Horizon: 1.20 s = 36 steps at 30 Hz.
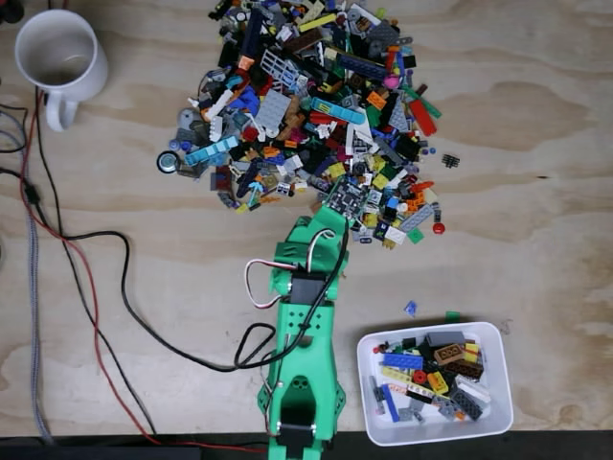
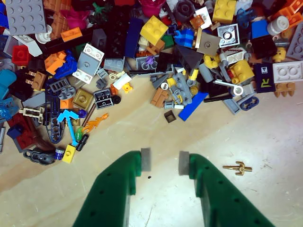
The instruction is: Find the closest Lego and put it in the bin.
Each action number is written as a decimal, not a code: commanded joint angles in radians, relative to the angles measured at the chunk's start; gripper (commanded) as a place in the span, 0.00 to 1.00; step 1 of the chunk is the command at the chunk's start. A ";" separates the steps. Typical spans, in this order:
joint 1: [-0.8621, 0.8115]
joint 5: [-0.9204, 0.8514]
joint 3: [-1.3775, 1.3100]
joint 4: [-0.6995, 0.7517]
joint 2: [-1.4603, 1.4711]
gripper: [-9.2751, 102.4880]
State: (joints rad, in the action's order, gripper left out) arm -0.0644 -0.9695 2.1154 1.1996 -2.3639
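A big heap of mixed Lego pieces [image 1: 316, 105] covers the upper middle of the wooden table in the fixed view. My green gripper [image 1: 339, 211] reaches to the heap's near edge. In the wrist view the gripper [image 2: 161, 161] is open, its grey pads [image 2: 146, 159] apart over bare wood with nothing between them. Just ahead of it lie a small dark brown piece [image 2: 170, 117], a blue plate [image 2: 193, 105] and a gold piece [image 2: 238, 168] off to the right. The white bin [image 1: 498, 379] stands at the lower right, holding several bricks.
A white mug [image 1: 59, 57] stands at the top left of the fixed view. Black and red cables [image 1: 96, 287] trail down the left side to the arm's base [image 1: 302, 383]. Two loose pieces, blue [image 1: 410, 308] and green [image 1: 452, 314], lie just above the bin.
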 commanded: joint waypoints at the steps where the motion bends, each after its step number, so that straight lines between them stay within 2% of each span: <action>1: 0.028 0.046 -0.081 0.055 0.000 0.16; 16: 0.017 0.041 -0.069 0.057 -0.009 0.16; 19: -0.028 -0.135 0.003 0.043 -0.044 0.15; 24: -0.184 -0.592 0.172 -0.146 -0.044 0.17; 33: -0.060 -0.821 0.373 -0.443 -0.018 0.19; 36: -0.066 -0.927 0.465 -0.617 0.014 0.19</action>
State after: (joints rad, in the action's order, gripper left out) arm -0.1350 -1.7825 2.5479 0.7271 -2.3562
